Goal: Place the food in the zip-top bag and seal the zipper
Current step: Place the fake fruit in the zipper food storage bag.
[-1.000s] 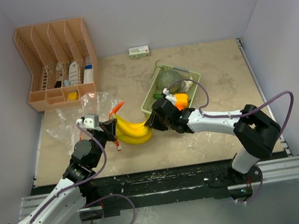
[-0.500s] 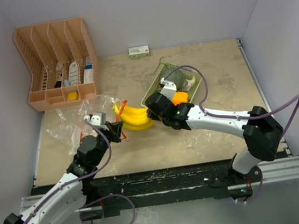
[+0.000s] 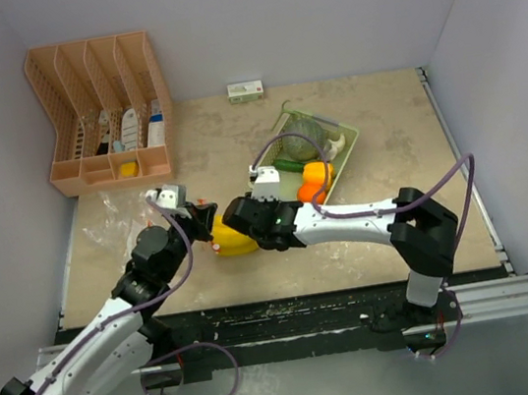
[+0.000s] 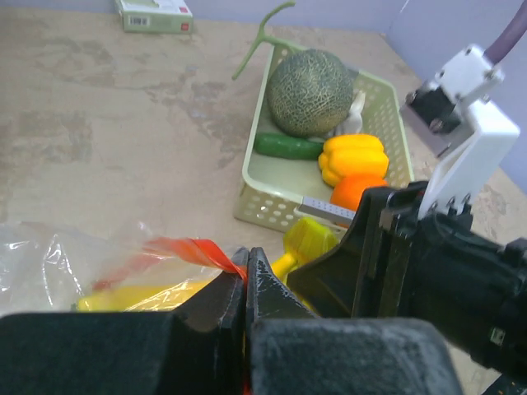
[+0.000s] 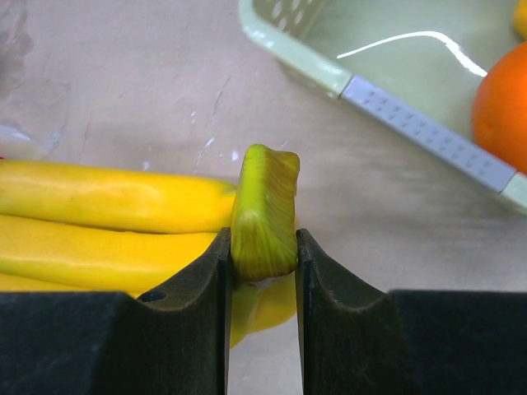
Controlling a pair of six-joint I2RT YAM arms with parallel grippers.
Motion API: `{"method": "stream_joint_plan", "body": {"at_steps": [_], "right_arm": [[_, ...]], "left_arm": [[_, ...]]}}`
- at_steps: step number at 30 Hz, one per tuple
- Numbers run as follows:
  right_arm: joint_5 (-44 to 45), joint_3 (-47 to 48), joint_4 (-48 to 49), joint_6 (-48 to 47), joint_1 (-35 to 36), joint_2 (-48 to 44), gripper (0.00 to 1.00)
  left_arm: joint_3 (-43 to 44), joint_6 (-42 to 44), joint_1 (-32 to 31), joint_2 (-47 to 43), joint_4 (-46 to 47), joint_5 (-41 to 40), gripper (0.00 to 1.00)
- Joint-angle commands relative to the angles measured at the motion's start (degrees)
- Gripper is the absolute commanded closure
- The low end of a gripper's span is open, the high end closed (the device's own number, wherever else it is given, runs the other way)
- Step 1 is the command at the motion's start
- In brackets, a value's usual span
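My right gripper [image 5: 262, 247] is shut on the green stem [image 5: 265, 210] of the yellow banana bunch [image 3: 234, 242]. The bananas [image 5: 107, 222] point left, their far ends under the clear zip-top bag [image 3: 108, 216]. My left gripper [image 4: 245, 259] is shut on the bag's red zipper edge [image 4: 185, 249], holding it lifted just left of the right gripper [image 3: 238, 223]. In the pale green basket [image 3: 343, 161] lie the netted melon [image 4: 310, 81], the cucumber [image 4: 288, 146], a yellow pepper [image 4: 354, 156], the orange [image 4: 354, 191] and a small white piece [image 4: 356, 107].
A peach-coloured desk organizer [image 3: 102, 112] stands at the back left, close behind the bag. A small white box [image 3: 245, 90] lies by the back wall. The melon's thin stem [image 4: 263, 33] sticks up at the basket's far corner. The right arm [image 3: 366, 217] stretches across the table's middle.
The right gripper still holds the banana bunch at the bag's mouth. The left gripper, still shut on the zipper edge, has shifted a little.
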Motion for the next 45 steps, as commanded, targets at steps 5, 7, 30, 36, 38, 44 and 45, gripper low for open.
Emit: {"method": "stream_joint_plan", "body": {"at_steps": [5,7,30,36,38,44,45], "right_arm": [[4.5,0.2,-5.2,0.8,1.6,-1.3,1.0],[4.7,-0.2,-6.0,1.2,1.6,-1.5,1.0],[14.3,-12.3,3.9,-7.8,2.3,-25.3,1.0],[6.2,-21.1,27.0,-10.1,2.4,-27.7,1.0],[3.7,-23.2,34.1,-11.5,2.3,-27.3,1.0],[0.2,-26.2,46.6,-12.0,2.4,-23.8,1.0],[-0.1,-26.6,47.7,-11.5,2.3,-23.3,1.0]], "left_arm": [[6.1,3.4,-0.3,-10.7,-7.3,-2.7,1.0],[5.7,3.7,-0.3,-13.3,-10.4,-4.5,1.0],[-2.9,0.9,-0.3,-10.9,-9.5,-9.9,1.0],[-2.1,0.3,-0.3,-11.4,-10.1,-9.2,1.0],[-1.9,0.1,-0.3,-11.5,-10.3,-9.1,1.0],[-2.3,-1.3,-0.3,-11.1,-9.2,-8.3,1.0],[-2.4,-1.6,-0.3,-10.9,-8.9,-8.2,1.0]]}}
